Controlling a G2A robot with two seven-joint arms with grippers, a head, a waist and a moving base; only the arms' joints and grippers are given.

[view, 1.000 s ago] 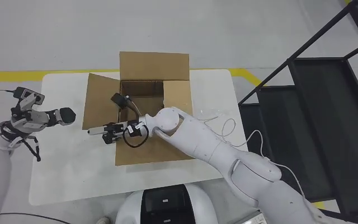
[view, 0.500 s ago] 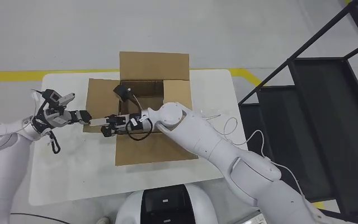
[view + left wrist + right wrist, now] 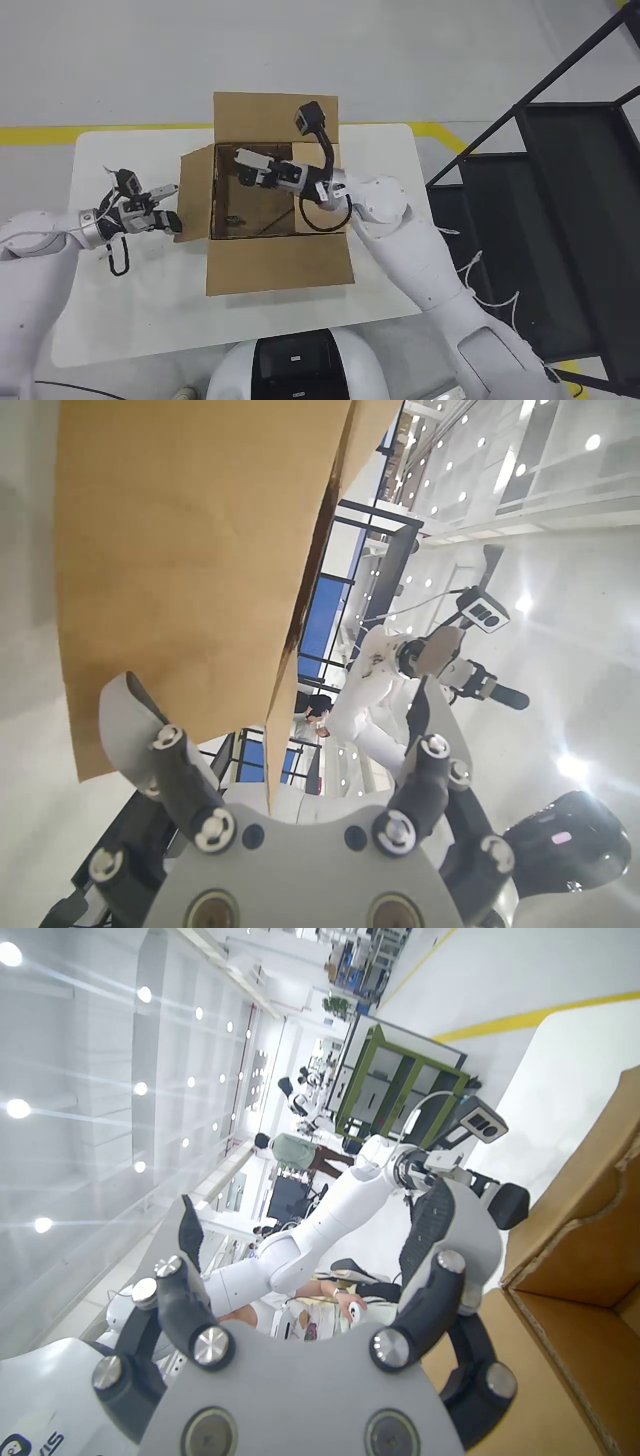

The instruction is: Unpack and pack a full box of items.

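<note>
The open cardboard box (image 3: 275,265) sits mid-table. Its left flap (image 3: 197,195) stands upright, brown and plain (image 3: 175,550). My left gripper (image 3: 173,206) is at that flap's outer side, open; in the left wrist view the flap's edge runs down between the spread fingers (image 3: 280,720), one fingertip (image 3: 127,710) lying against the cardboard. My right gripper (image 3: 243,167) hovers over the box's far left corner, open with nothing in it (image 3: 312,1223). A small dark thing (image 3: 232,218) lies on the box floor.
The white table (image 3: 120,310) has free room left of and in front of the box. The far flap (image 3: 275,118) and the near flap lie outward. A black metal stair frame (image 3: 560,200) stands to the right, off the table.
The right arm swung from the box's left flap up over the far side of the opening. The left flap went from lying flat to upright. My left gripper moved in to the flap.
</note>
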